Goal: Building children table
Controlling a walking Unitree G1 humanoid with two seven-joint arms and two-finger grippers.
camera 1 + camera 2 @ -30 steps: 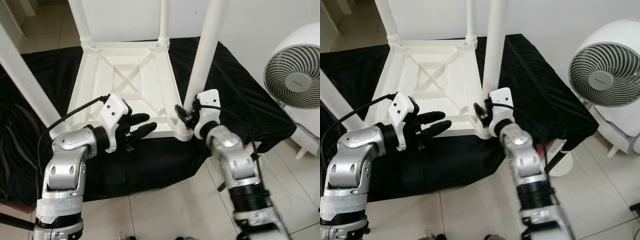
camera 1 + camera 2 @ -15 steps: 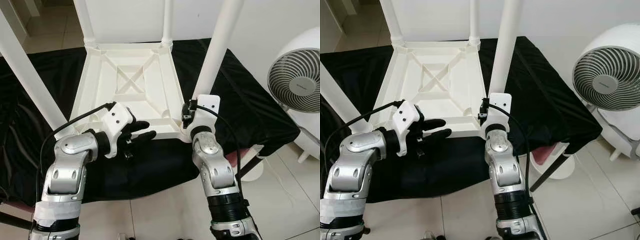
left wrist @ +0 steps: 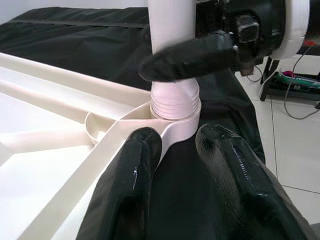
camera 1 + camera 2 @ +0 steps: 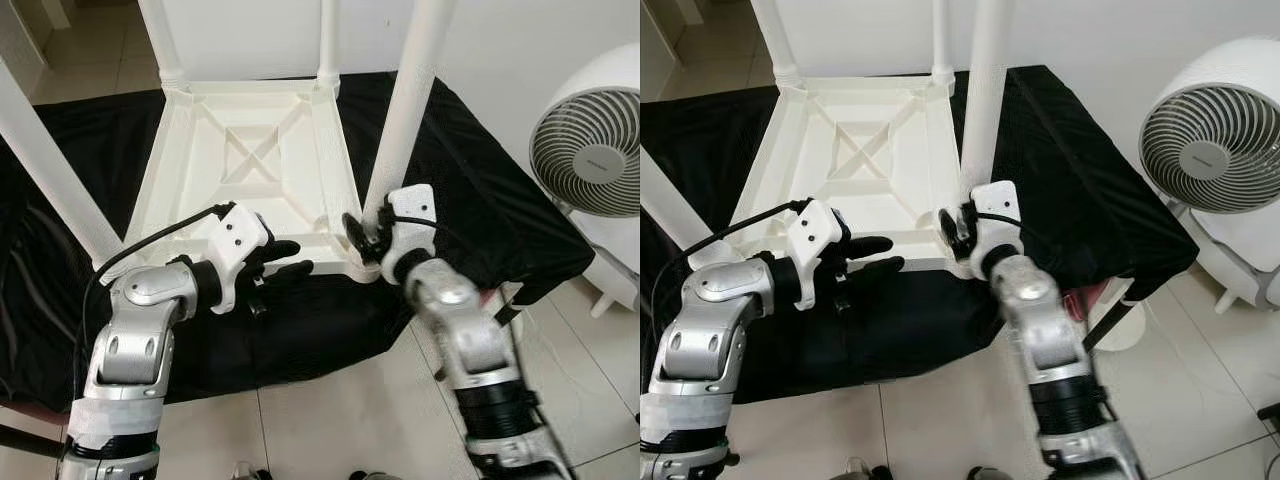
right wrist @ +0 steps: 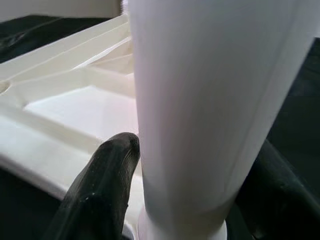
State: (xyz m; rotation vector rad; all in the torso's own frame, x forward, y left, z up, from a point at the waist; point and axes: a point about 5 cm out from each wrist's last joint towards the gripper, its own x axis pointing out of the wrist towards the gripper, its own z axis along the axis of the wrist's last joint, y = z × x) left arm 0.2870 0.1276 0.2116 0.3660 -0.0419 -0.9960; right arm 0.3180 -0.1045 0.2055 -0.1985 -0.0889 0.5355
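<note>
Now we have the upturned white plastic children's table (image 4: 255, 170) lying on the black cloth-covered bench (image 4: 470, 200), three legs already standing. Our right gripper (image 4: 362, 236) clasps the base of the white tubular leg (image 4: 405, 110) at the near right corner socket (fingers either side of it). Our left gripper (image 4: 283, 259) hovers narrowly parted over the near rim, holding nothing. To seat it well, we judge, keep the leg upright while twisting and steady the frame.

We look down on a low surface draped in a black cloth (image 4: 470, 190), standing on a pale tiled floor (image 4: 340, 420); an upturned white children's table (image 4: 255, 165) lies directly on it, legs up.
</note>
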